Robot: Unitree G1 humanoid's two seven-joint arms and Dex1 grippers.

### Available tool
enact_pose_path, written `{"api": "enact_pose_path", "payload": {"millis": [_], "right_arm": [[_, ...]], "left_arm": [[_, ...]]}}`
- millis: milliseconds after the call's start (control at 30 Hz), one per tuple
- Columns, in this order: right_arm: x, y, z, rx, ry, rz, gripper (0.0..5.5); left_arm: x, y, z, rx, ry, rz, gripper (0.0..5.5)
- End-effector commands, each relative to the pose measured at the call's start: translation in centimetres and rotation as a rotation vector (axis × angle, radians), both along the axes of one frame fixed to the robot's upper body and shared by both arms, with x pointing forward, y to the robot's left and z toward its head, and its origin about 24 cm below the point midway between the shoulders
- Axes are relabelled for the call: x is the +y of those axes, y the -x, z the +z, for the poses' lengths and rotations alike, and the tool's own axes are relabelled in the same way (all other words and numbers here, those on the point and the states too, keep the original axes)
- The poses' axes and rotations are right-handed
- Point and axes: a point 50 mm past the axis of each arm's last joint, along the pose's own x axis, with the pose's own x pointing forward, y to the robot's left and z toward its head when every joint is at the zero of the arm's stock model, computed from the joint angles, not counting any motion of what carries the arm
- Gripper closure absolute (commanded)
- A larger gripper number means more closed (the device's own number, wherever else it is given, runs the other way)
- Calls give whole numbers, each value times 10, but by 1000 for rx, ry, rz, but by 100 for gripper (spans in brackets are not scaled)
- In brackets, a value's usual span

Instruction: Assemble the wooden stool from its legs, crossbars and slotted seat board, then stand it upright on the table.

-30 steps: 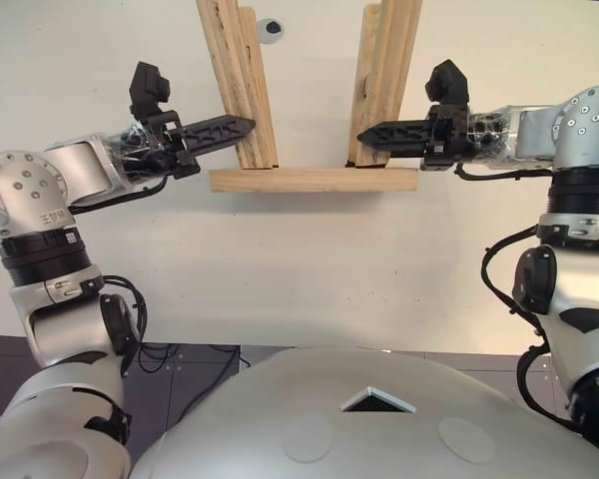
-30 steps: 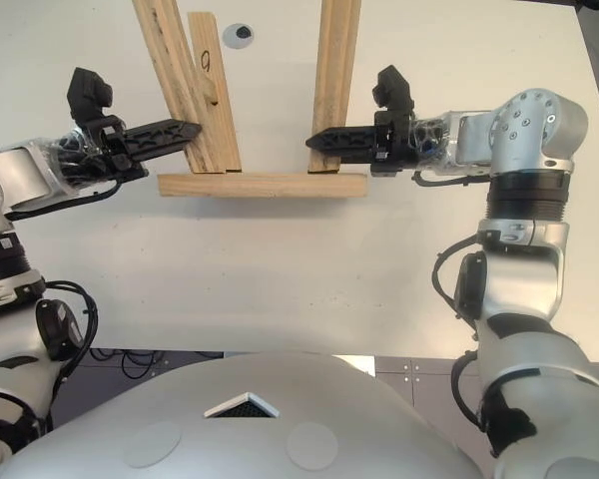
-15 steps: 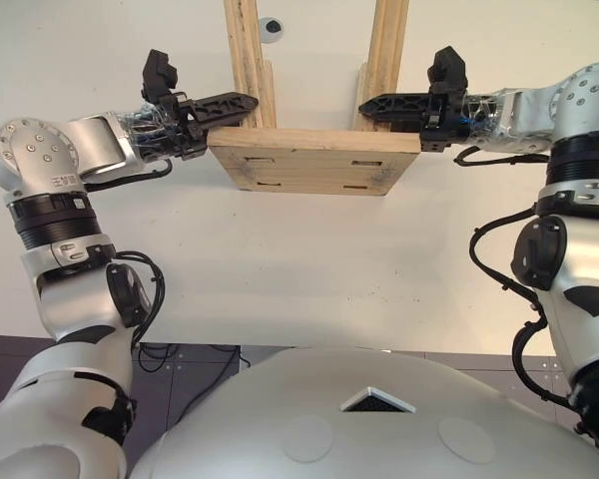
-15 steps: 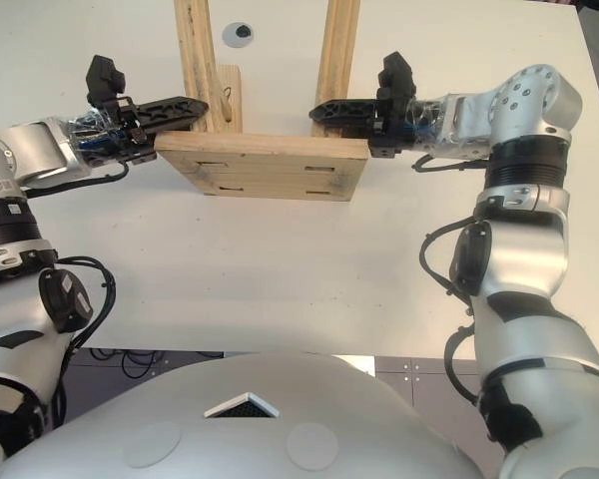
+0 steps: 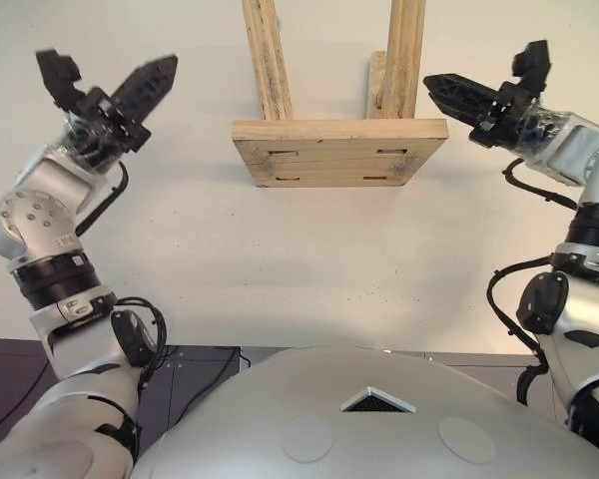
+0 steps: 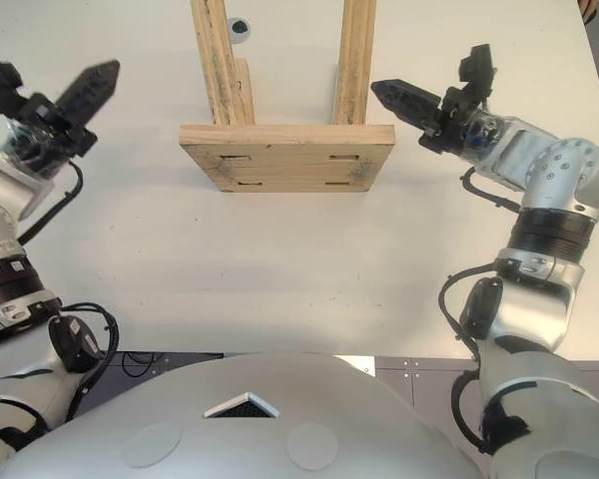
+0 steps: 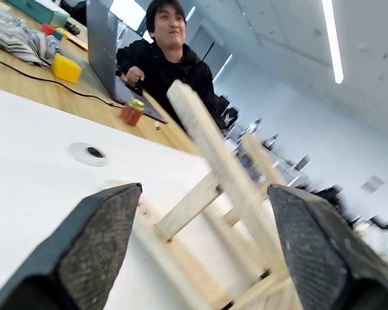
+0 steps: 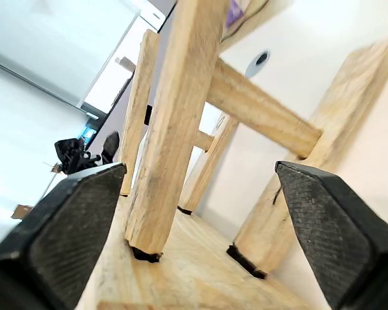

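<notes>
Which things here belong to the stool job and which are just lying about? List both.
Job: slotted seat board, legs, crossbar, left gripper and right gripper, both open, holding nothing.
Lying about: round table grommet; laptop and yellow block on the desk behind.

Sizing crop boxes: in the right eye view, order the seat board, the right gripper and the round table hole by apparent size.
1. seat board
2. right gripper, possibly nearer the camera
3. round table hole, clearly smallest
</notes>
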Motion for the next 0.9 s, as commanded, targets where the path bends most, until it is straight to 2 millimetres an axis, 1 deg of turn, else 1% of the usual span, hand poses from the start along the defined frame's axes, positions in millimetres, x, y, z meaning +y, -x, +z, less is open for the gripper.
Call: {"api": "enact_pose_path", "payload": {"millis": [33, 100, 133, 233, 300, 400, 467, 567, 667, 733, 767, 900], "right_arm": [[-10, 8, 9, -168, 16, -35, 126], [-19, 22, 4, -189, 121, 44, 126], [-25, 27, 1, -185, 153, 79, 126], [-37, 33, 1, -190, 217, 169, 126], [-37, 34, 2, -204, 264, 244, 126], [-29, 32, -3, -224, 317, 328, 126], [-22, 29, -12, -229, 374, 374, 126], [-14, 23, -18, -241, 388, 405, 126], [-3, 17, -24, -254, 393, 435, 126], [6, 14, -30, -251, 389, 454, 126], [10, 13, -34, -248, 390, 464, 147], [17, 11, -40, -239, 392, 501, 226]], "left_arm": [[-4, 9, -10, -72, -240, -114, 192], [-5, 15, -16, -142, -431, -208, 192], [-4, 17, -17, -168, -485, -239, 192], [-1, 15, -13, -216, -541, -319, 192], [-6, 15, -13, -234, -562, -402, 192], [-22, 13, -16, -245, -540, -502, 192], [-33, 6, -22, -254, -545, -545, 192], [-38, -2, -23, -268, -574, -571, 192], [-41, -11, -21, -281, -583, -580, 192], [-45, -16, -21, -283, -600, -617, 192], [-48, -18, -21, -284, -598, -636, 192], [-54, -25, -21, -277, -572, -659, 264]]}}
